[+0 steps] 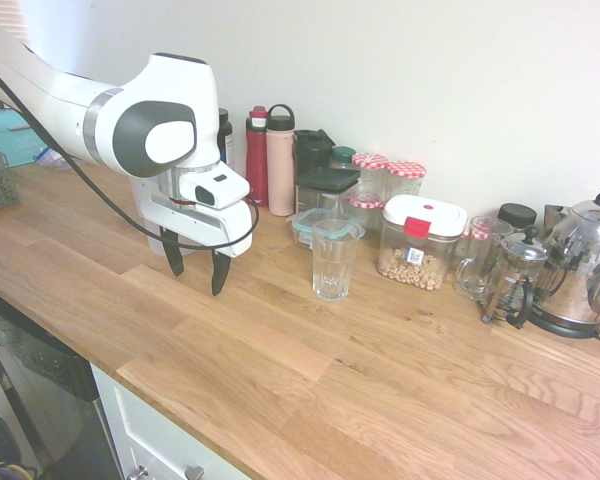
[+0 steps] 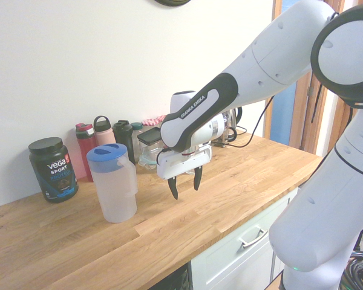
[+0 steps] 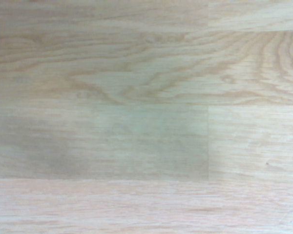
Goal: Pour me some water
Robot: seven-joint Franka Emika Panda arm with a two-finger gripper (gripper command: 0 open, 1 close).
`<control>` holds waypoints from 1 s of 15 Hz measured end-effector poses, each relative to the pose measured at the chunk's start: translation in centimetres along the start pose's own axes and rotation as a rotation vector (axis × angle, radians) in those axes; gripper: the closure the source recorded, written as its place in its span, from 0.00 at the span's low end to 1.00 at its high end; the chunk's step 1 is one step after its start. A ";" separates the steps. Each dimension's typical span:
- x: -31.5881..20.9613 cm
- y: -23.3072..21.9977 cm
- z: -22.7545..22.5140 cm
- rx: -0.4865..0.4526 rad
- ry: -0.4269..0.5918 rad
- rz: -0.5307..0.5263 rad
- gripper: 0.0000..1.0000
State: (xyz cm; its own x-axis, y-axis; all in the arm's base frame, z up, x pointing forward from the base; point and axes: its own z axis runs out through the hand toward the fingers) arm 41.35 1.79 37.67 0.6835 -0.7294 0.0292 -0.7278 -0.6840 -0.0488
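Approach step — the hand (image 2: 186, 185) hangs wide open and empty; next, grasp the frosted pitcher (image 2: 114, 183) at its three o'clock, then tip toward the glass (image 1: 333, 258).

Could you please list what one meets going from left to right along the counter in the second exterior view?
Black Vega Sport tub → red bottle → frosted pitcher with a blue lid → open gripper, hanging above the wooden counter. The bottles and jars behind the pitcher and arm overlap too much to order.
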 end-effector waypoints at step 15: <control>-10.7 -7.5 -9.3 0.271 0.226 -0.273 0.00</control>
State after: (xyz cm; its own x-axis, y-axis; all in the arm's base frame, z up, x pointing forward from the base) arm 38.97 14.63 47.04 0.7971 -0.5277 0.2934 -0.4611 -0.8458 -0.2685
